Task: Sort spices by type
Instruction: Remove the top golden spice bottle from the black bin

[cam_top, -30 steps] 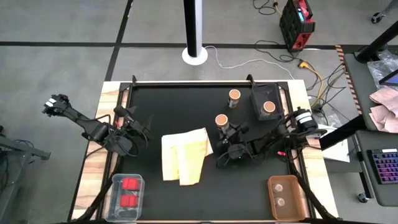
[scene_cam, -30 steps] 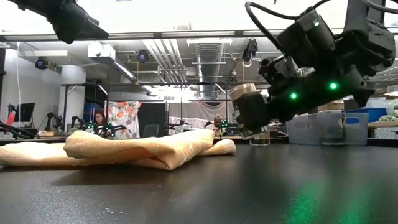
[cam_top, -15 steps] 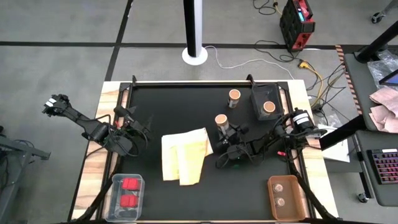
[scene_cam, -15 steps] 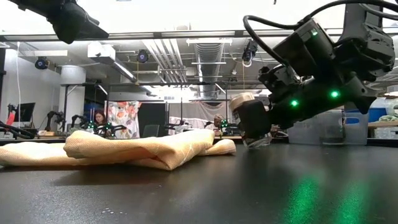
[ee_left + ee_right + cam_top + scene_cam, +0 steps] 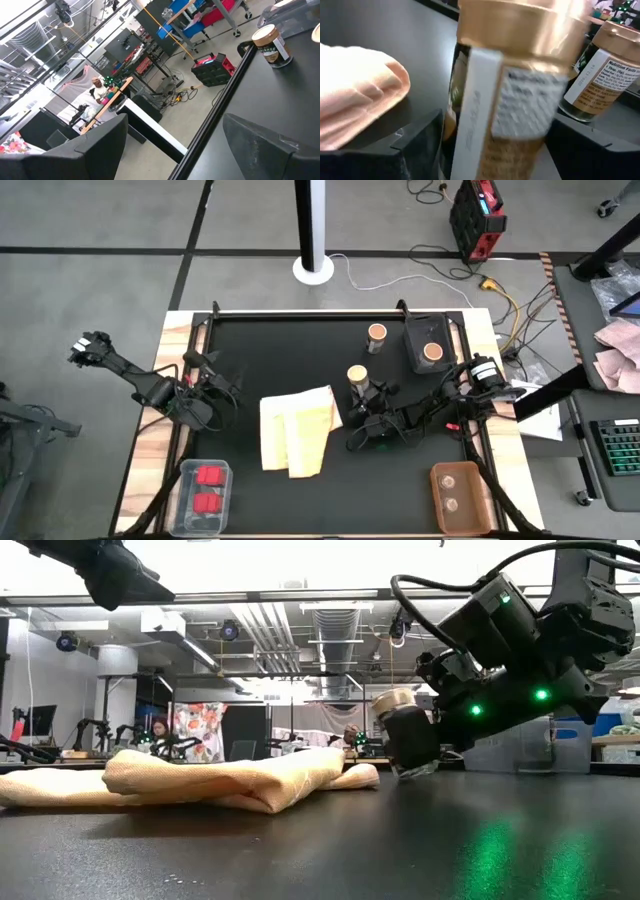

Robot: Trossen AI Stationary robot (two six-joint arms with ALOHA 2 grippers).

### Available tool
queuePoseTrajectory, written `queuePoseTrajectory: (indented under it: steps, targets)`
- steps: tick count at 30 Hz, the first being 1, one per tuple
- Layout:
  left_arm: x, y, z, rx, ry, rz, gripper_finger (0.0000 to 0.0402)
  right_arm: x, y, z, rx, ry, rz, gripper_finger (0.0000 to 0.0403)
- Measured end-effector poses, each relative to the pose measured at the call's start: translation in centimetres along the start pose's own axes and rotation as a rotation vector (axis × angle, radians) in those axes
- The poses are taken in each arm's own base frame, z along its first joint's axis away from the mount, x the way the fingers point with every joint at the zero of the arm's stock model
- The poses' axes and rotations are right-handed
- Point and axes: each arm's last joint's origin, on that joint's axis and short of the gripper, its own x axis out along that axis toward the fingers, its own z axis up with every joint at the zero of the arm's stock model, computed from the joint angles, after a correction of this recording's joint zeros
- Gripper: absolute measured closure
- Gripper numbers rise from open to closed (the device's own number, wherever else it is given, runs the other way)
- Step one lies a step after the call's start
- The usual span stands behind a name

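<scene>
My right gripper (image 5: 364,394) is shut on a short round spice jar with a tan-brown top (image 5: 357,375), near the table's middle; the jar fills the right wrist view (image 5: 520,75). A second jar (image 5: 377,333) stands on its base farther back, and a third (image 5: 432,352) sits in a black bin (image 5: 415,330). Red blocky spices (image 5: 207,485) lie in a clear tub at the near left. Two pale round ones (image 5: 451,490) lie in a brown tray (image 5: 478,498). My left gripper (image 5: 228,385) is open and empty at the left. My right gripper pinches the jar's labelled body (image 5: 485,140) below the lid between its two fingers (image 5: 420,135), coming in about level from the table's right. The jar is tilted, its top leaning toward the table's left (image 5: 395,700). Its lower edge (image 5: 412,770) is down at the tabletop; I cannot tell whether it touches.
A folded yellow cloth (image 5: 297,430) lies just left of the held jar, low in the low view (image 5: 230,780). The black mat's right and near parts hold the bin and the brown tray. Wooden table edges frame the mat.
My right gripper has gone down and slightly toward the table's right edge with the jar. The jar, lifted clear a second ago, now has its lower edge at the tabletop and stays tilted.
</scene>
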Motion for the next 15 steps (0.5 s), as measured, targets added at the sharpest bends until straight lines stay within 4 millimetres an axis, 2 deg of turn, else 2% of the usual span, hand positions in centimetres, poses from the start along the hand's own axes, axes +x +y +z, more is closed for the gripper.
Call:
queuePoseTrajectory:
  steps: [7,15]
  targets:
    - [0.0,0.0,0.0,0.000,0.000,0.000,0.0091,-0.1,0.0,-0.4,-0.036,0.037,0.046,0.0057]
    - [0.0,0.0,0.0,0.000,0.000,0.000,0.0091,-0.6,-0.1,0.9,-0.026,0.021,0.060,0.0050]
